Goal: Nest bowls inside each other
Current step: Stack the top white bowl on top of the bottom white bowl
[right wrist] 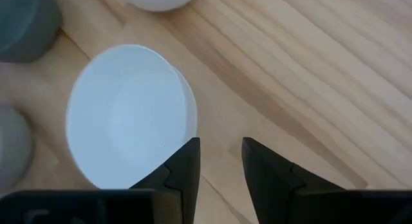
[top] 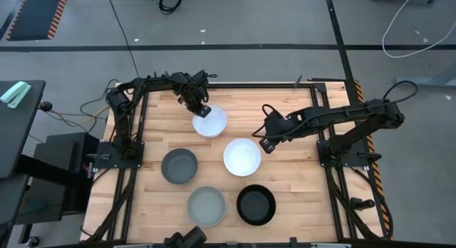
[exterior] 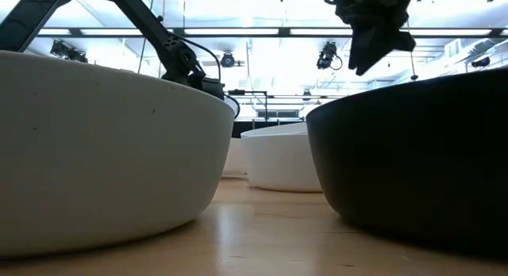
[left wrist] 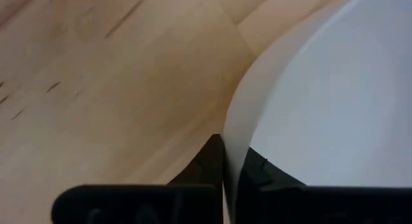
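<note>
My left gripper [top: 204, 110] is clamped on the rim of the far white bowl [top: 211, 122], one finger inside the wall, one outside, as the left wrist view shows; the bowl looks to sit on the surface [top: 299, 184] or just off it, can't tell which. My right gripper [top: 267, 144] hangs just beside the near white bowl [top: 242, 157], fingers parted, holding nothing. Taking the near white bowl as reference: dark grey bowl [top: 179, 166] to its left, grey-green bowl [top: 206, 205] and black bowl [top: 256, 204] in front, the gripped bowl just behind. Plan: lift straight up, keep the bowl level, centre over the near white bowl, lower until rims seat, then let go. Risk: a rim pinch can tilt the bowl, so go slow. Right arm should back off first.
</note>
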Action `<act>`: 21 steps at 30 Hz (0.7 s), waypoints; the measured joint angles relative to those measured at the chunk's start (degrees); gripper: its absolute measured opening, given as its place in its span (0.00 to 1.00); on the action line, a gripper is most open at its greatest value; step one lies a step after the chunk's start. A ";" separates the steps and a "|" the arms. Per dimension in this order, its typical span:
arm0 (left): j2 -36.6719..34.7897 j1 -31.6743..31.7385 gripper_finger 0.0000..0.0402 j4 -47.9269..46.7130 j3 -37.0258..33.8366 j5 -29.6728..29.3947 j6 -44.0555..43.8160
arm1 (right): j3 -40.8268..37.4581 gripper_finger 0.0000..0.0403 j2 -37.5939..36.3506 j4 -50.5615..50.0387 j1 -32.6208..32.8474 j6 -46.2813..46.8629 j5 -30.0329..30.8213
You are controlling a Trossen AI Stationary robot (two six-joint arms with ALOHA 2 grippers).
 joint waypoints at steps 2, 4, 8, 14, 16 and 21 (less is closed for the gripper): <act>0.00 0.02 0.05 -0.17 0.00 -0.09 0.02 | -0.97 0.31 0.00 0.04 0.00 0.71 0.02; 0.00 0.02 0.06 -0.54 0.00 -0.10 0.02 | -1.58 0.31 0.00 0.38 0.00 1.08 0.04; 0.00 -0.04 0.02 -1.77 0.28 0.00 0.17 | -1.85 0.31 0.00 1.07 0.00 1.08 0.04; 0.00 -0.53 0.03 -9.24 6.86 -0.87 3.86 | -1.85 0.31 0.00 2.09 -0.02 0.99 1.86; -0.03 -0.96 0.02 -12.11 10.59 -1.34 5.22 | -1.85 0.31 0.00 2.10 -0.02 1.08 2.41; -0.04 -2.49 0.03 -18.33 21.81 -2.99 6.75 | -1.85 0.31 0.00 2.10 -0.02 1.08 2.57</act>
